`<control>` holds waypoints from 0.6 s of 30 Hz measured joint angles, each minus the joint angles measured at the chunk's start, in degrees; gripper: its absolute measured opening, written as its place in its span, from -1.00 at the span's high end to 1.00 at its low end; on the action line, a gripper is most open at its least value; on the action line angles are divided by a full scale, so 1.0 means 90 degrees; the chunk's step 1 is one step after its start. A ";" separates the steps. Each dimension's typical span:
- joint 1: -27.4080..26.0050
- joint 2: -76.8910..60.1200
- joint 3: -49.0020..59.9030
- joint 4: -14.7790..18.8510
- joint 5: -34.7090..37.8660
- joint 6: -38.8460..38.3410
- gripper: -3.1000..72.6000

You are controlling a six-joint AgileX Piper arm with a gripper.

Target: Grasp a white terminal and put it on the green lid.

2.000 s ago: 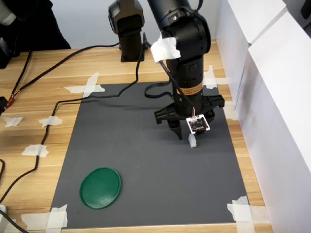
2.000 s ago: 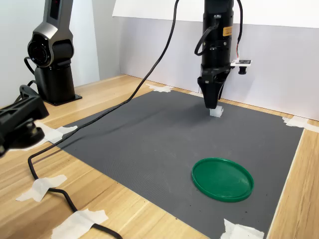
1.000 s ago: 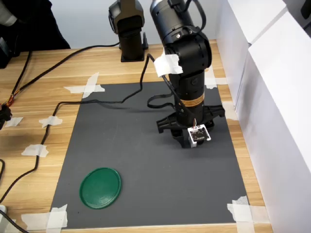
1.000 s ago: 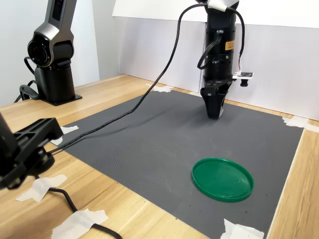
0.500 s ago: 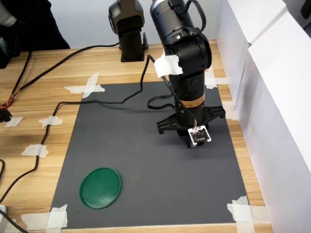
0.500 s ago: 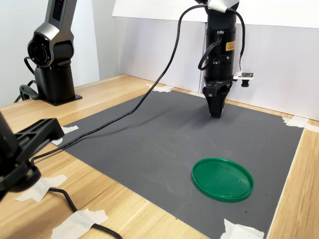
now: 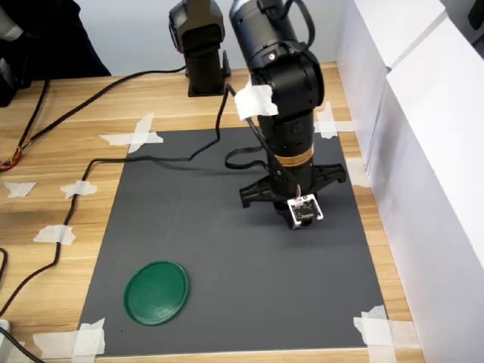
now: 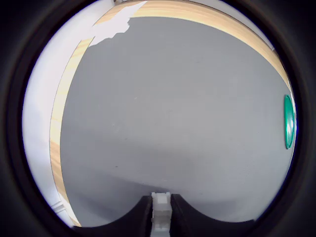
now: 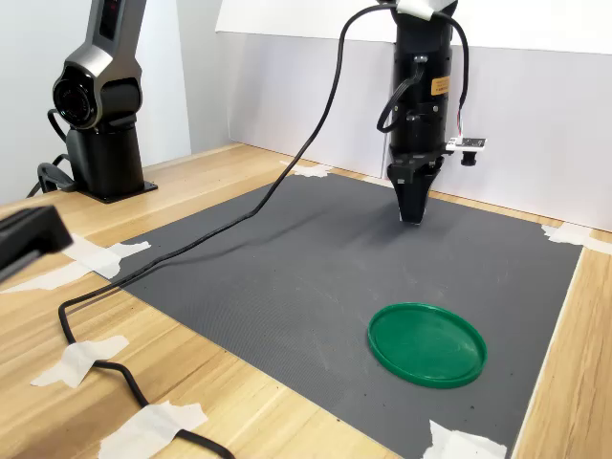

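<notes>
In the wrist view the white terminal (image 8: 161, 209) sits pinched between the two dark fingers of my gripper (image 8: 161, 203), which is shut on it. In the first exterior view the gripper (image 7: 296, 224) points straight down over the grey mat's right part, and the small wrist camera board hides the terminal. The second exterior view shows the gripper tip (image 9: 411, 219) just above the mat. The green lid (image 7: 156, 292) lies flat near the mat's front left corner in the first exterior view, far from the gripper. The lid also shows in the second exterior view (image 9: 426, 343) and the wrist view (image 8: 288, 121).
The dark grey mat (image 7: 197, 227) is taped to a wooden table. A black cable (image 7: 151, 159) runs across the mat's far left part. A second arm's base (image 7: 203, 53) stands behind the mat. White panels (image 7: 423, 151) wall the first exterior view's right side.
Two seconds ago the terminal stood on the mat under the open fingers. The gripper came down and shut on it, and now it has risen slightly with it.
</notes>
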 joint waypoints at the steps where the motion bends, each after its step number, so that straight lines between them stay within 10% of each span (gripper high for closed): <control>1: -0.0088 -0.0080 0.0000 0.0008 0.0022 -0.0033 0.68; 18: -0.2447 -0.0322 -0.0757 -0.0019 0.0403 -0.1187 0.68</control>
